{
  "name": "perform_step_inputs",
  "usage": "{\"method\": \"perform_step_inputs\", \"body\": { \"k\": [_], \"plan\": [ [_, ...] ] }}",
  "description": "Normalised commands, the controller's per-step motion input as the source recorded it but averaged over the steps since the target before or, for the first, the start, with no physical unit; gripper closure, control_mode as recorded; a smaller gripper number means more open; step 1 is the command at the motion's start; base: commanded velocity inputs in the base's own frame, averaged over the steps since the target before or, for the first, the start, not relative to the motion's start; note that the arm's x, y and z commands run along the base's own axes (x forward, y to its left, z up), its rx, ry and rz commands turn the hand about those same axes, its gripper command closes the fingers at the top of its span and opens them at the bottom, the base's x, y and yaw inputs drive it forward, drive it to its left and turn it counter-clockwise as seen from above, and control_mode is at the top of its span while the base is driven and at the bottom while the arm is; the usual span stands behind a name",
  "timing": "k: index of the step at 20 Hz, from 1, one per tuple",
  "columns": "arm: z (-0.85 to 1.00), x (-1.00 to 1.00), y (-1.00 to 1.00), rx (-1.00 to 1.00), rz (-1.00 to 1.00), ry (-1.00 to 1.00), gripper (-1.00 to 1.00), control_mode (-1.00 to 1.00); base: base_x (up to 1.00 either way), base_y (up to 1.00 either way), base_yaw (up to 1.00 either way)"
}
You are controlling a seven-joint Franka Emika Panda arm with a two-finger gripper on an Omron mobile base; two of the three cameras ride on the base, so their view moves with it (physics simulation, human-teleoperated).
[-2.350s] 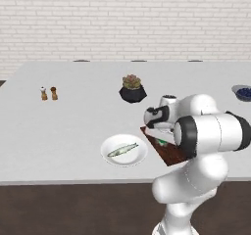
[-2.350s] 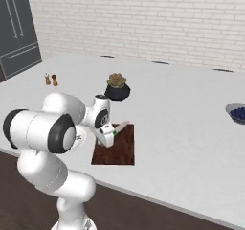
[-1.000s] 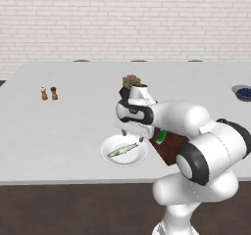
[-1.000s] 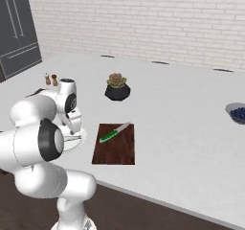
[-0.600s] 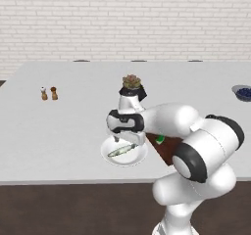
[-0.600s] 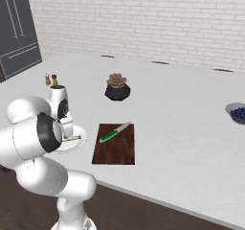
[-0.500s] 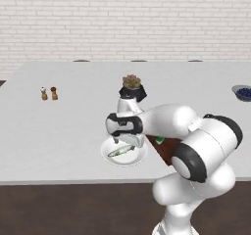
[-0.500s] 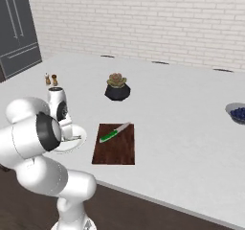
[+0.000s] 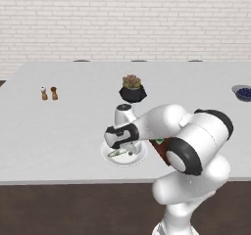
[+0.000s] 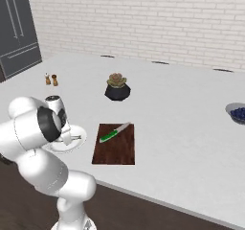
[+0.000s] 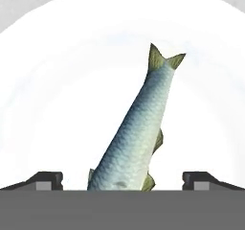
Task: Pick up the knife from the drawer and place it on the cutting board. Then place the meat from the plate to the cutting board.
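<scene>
The meat (image 11: 139, 133), a slender silvery fish, lies on the white plate (image 11: 57, 90), tail pointing away from the hand. My gripper (image 11: 123, 180) is open and hangs low over the plate, one fingertip on each side of the fish's front half, not touching it. From the left base view the gripper (image 9: 122, 148) stands right above the meat (image 9: 117, 153) and the plate (image 9: 139, 157). The green-handled knife (image 10: 114, 132) lies on the cutting board (image 10: 115, 150), just right of the plate (image 10: 79, 140). The drawer is out of view.
A potted succulent (image 10: 117, 86) stands behind the board. Salt and pepper shakers (image 10: 51, 79) stand at the far left, and a bowl of blue berries (image 10: 238, 114) at the far right. The counter's front edge runs close to the plate.
The arm has swung left from over the cutting board to the plate and come down over the fish. The knife has stayed on the board. The jaws have stayed open.
</scene>
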Motion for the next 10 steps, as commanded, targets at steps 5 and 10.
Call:
{"method": "perform_step_inputs", "body": {
  "k": [5,10],
  "plan": [
    [-0.16,0.58,0.00,0.00,-0.06,0.00,-1.00,-1.00,0.00,0.00,0.00],
    [-0.24,-0.10,0.05,-0.01,-0.03,0.00,1.00,-1.00,0.00,0.00,0.00]
  ]
}}
